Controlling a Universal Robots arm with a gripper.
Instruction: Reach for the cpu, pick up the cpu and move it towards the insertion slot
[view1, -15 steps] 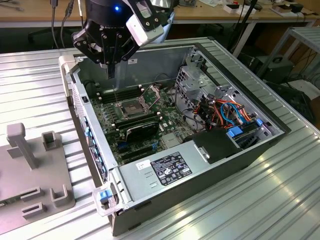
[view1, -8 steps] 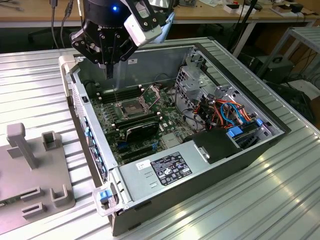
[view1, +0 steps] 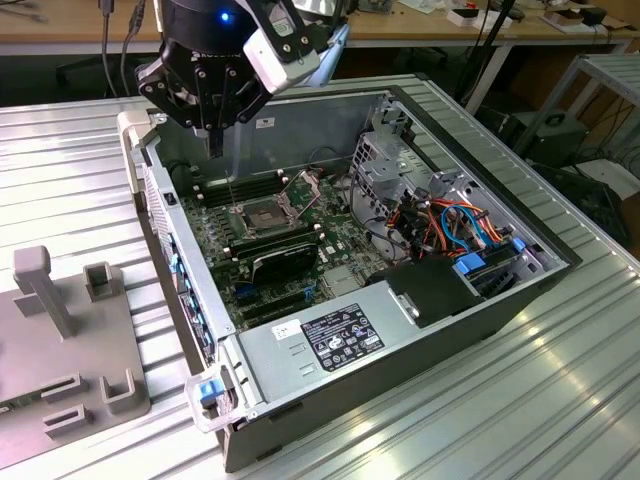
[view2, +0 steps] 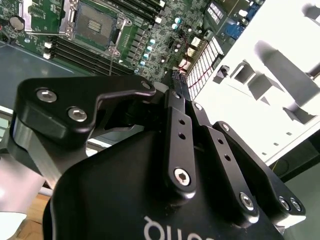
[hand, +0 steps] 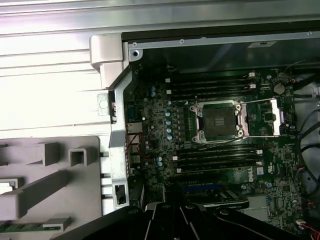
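Your gripper (view1: 213, 140), fingers pressed together, hangs over the open computer case (view1: 300, 115) near the insertion slot (hand: 219, 121), while the cpu (hand: 4, 187) may be that pale plate on the grey fixture (hand: 60, 200)

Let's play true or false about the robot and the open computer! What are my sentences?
1. The gripper hangs over the open computer case. True.
2. The insertion slot is covered by its retention frame. False: the frame is swung open, and the slot's dark centre is bare.
3. Long memory slots lie on both sides of the insertion slot. True.
4. The grey fixture stands inside the case. False: it sits outside on the metal table, at the exterior view's left.
5. The motherboard is red. False: it is green.
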